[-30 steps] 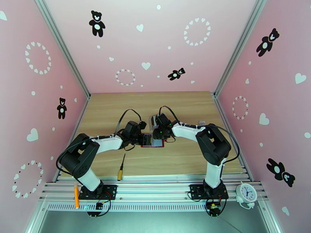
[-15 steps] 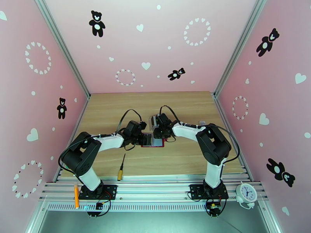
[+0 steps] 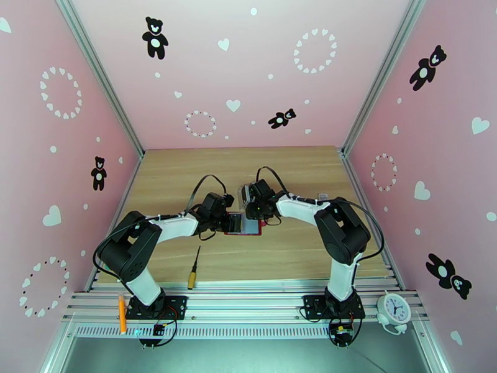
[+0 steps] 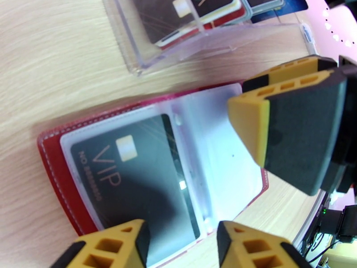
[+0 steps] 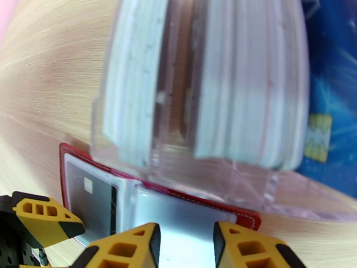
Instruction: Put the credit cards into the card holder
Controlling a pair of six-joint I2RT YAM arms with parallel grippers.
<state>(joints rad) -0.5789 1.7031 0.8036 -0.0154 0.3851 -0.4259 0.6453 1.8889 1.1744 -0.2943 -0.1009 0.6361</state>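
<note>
— What takes up most of the scene?

— The wooden table. Both arms reach in from 6 o'clock and meet near its middle.

— How do the claws stand?

— The left gripper has its two yellow fingertips set apart with nothing pinched. It hangs low over the 6 o'clock edge of the card holder in its wrist view. The right gripper is spread too and grips nothing, above the holder's pale sleeve. One of its fingers juts in at 3 o'clock in the left wrist view.

— Next in size?

— A clear plastic rack standing just at 12 o'clock of the holder, with cards in its slots.

— And where is the card holder itself?

— The card holder lies open and flat on the table between the two grippers. Its red rim shows and its clear sleeves face up.

— Are any cards in it?

— A black card marked VIP, with a gold chip, sits in the sleeve on the left arm's side. The other sleeve looks pale, and I cannot tell whether it holds a card. A blue card shows at 3 o'clock in the right wrist view, beside the rack. I cannot tell whether it is in a slot or behind it.

— Anything smaller?

— A yellow-handled screwdriver lies at 7 o'clock of the holder, well apart from it, near the table's front edge.
</note>
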